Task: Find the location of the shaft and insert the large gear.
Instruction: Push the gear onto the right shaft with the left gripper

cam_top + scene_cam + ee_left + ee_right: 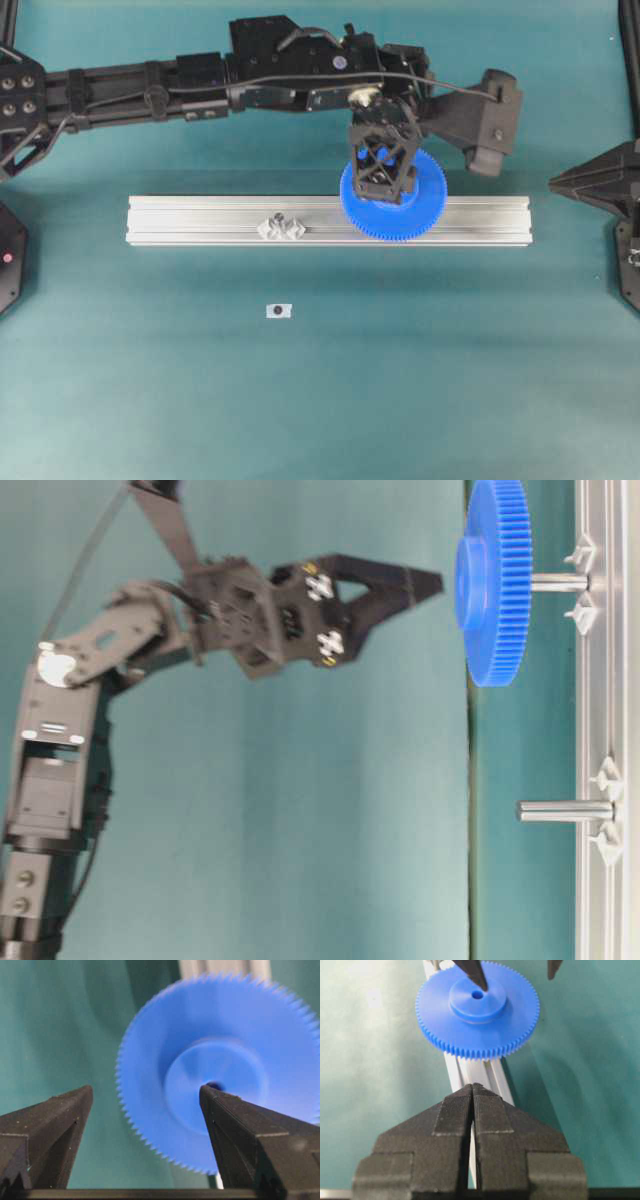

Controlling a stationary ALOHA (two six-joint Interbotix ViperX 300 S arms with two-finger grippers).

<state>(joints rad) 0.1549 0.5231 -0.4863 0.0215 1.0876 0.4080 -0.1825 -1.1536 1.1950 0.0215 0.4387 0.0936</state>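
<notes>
The large gear (420, 205), bright blue with fine teeth, sits on the shaft (560, 581), raised above the aluminium rail (200, 220). It also shows in the left wrist view (165, 1055) and the right wrist view (440, 1025). My left gripper (385, 185) hangs just above the gear, open and empty, with its fingertips (475, 975) over the hub and clear of it in the table-level view (425, 585). The second pin (565, 810) stands bare between its clips (281, 228). My right gripper (472, 1087) is shut and empty beyond the rail's right end.
A small white tag with a dark dot (279, 310) lies on the green mat in front of the rail. The left arm (150, 85) stretches across the back of the table. The right arm (600, 180) stays at the right edge.
</notes>
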